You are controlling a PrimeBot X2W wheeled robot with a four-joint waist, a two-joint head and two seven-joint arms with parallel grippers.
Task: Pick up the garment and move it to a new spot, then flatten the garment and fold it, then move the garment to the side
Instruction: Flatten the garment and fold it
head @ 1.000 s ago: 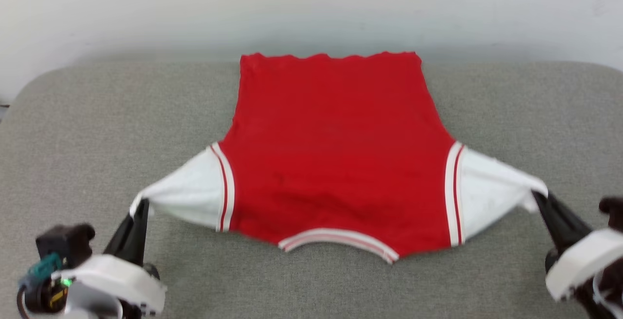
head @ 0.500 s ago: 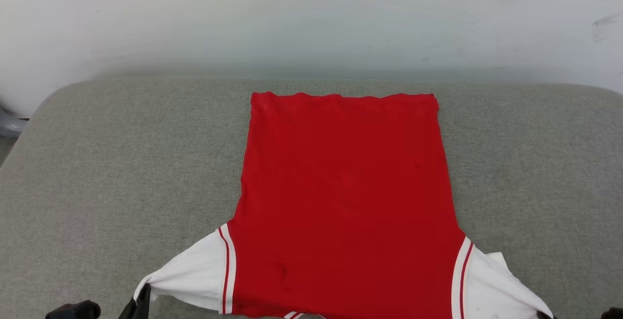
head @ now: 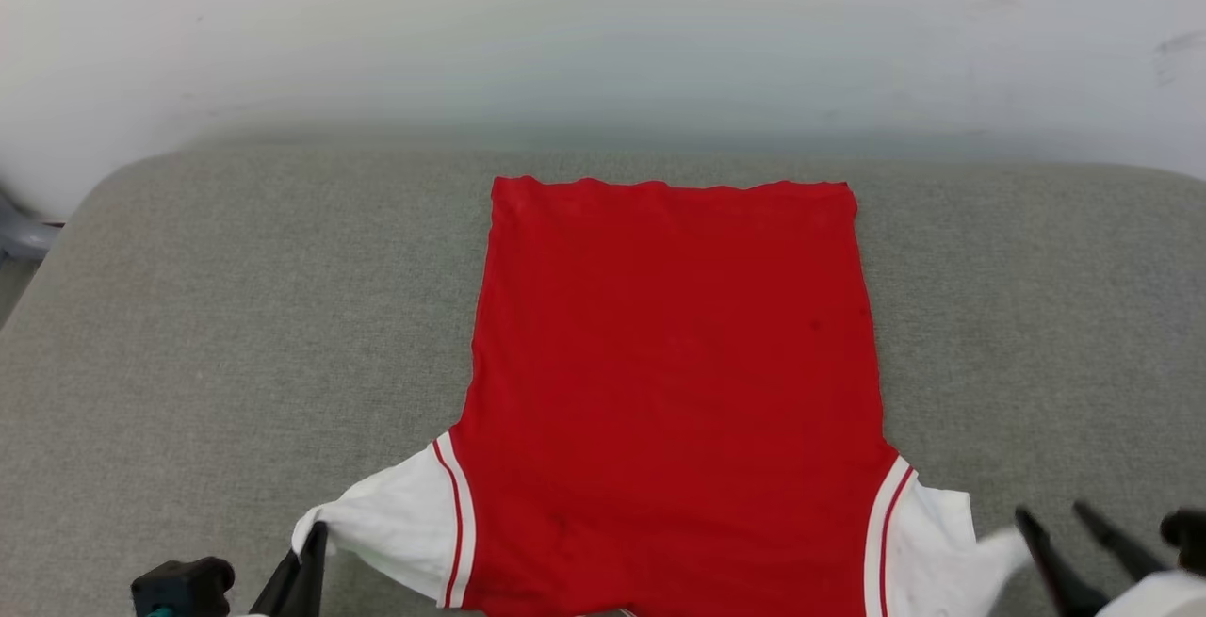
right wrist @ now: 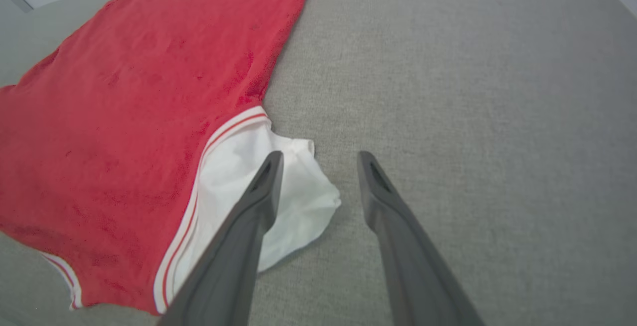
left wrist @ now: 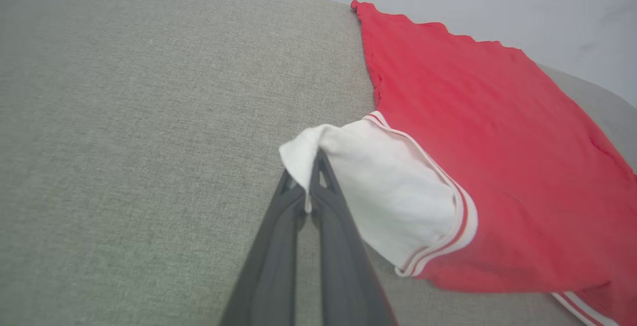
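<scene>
Grey woven-fabric surface (head: 236, 334), far corners rounded, spans left to right. Pale wall (head: 603, 24) stands behind its far edge, with faint dark scuffs (head: 1180, 40) at far right. Blurred grey object (head: 17, 233) at left edge, unidentifiable.

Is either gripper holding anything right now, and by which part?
The left gripper pinches the garment by the tip of its white sleeve. The right gripper is open, holding nothing.

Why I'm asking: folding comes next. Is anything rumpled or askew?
The garment lies mostly flat, but its left sleeve is bunched in the shut left gripper; the right sleeve lies crumpled by the open right gripper.
</scene>
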